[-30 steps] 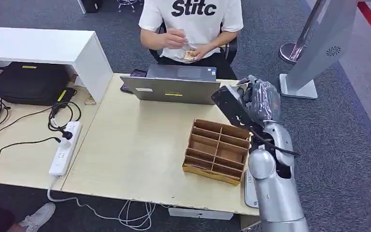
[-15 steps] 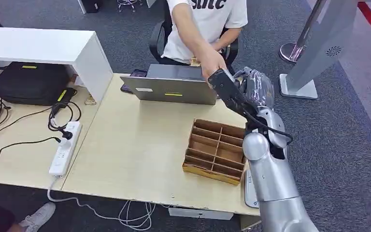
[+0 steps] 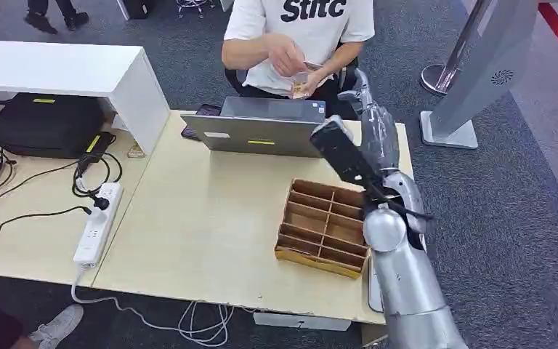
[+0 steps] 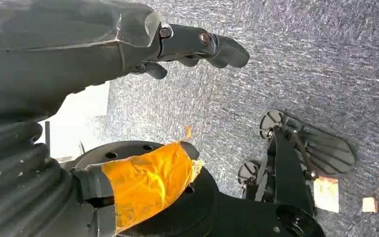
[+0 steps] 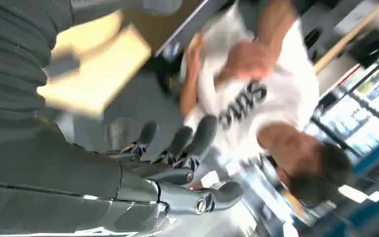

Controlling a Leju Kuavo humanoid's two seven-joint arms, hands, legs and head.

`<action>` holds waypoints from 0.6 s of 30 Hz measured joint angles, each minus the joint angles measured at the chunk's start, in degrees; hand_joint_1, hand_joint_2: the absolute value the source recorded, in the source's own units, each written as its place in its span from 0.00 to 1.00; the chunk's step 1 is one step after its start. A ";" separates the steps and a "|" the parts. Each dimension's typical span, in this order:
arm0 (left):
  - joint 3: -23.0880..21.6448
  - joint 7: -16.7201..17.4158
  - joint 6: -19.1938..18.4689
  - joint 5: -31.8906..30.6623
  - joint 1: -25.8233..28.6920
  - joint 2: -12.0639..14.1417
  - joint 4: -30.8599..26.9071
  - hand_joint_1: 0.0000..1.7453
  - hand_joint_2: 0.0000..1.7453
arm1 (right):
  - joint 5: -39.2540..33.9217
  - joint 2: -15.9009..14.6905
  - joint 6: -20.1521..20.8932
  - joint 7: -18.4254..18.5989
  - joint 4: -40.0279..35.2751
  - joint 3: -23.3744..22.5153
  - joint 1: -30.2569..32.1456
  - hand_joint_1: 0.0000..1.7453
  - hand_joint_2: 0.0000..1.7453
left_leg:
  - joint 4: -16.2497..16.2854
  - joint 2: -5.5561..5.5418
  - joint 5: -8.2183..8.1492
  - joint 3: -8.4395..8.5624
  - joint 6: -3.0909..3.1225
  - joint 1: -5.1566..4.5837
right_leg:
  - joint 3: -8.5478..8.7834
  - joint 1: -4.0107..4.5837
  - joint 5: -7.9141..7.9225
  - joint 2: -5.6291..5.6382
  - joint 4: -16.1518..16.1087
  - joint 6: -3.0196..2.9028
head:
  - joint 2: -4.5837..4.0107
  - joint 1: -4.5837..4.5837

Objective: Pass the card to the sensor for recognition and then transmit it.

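My right hand (image 3: pixel 378 127) is raised over the far right corner of the table, beyond the laptop, with its fingers stretched out toward the seated person and nothing in it. The right wrist view is blurred but has the fingers (image 5: pixel 177 148) spread and empty in front of the person's white shirt (image 5: pixel 256 98). The person (image 3: pixel 301 29) holds a small tan card-like thing (image 3: pixel 301 87) in both hands at chest height, apart from my hand. My left hand (image 4: pixel 197 44) hangs over grey carpet with loosely extended, empty fingers.
A wooden divided box (image 3: pixel 327 225) sits on the table (image 3: pixel 203 218) under my right forearm. A grey laptop (image 3: pixel 261 131) stands at the far edge. A power strip (image 3: pixel 98 222), cables and a black bag (image 3: pixel 43 123) lie left. A grey standing panel (image 3: pixel 490 65) rises at right.
The person reached out to my right hand half a second ago and has pulled back to the chest with a small item. My right hand's fingers have opened out and lifted.
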 joint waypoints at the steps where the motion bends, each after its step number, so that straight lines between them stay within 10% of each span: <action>1: 0.00 0.13 0.11 0.02 0.01 0.00 0.00 0.00 1.00 | 4.83 -0.04 -0.76 -0.43 -2.99 1.36 2.13 0.00 1.00 | 0.00 0.00 -0.01 0.00 0.00 0.00 | 0.00 0.00 -0.02 -0.01 0.00 0.00 | 0.00 0.00; 10: 0.33 0.26 1.72 1.90 0.09 -0.39 0.00 0.00 1.00 | -0.21 -4.13 -7.08 -4.87 -23.65 10.90 19.95 0.00 1.00 | 0.00 -0.01 -0.16 -0.02 0.01 -0.01 | -0.02 -0.01 -0.12 -0.01 -0.04 -0.01 | 0.00 0.00; 18: 0.94 -0.18 2.51 2.93 0.20 -0.98 0.00 0.00 1.00 | -6.06 -9.66 -10.27 -10.58 -30.26 10.27 32.28 0.00 1.00 | 0.02 -0.14 -0.19 0.01 0.02 -0.02 | 0.10 -0.01 -0.19 -0.16 -0.07 0.11 | 0.00 0.02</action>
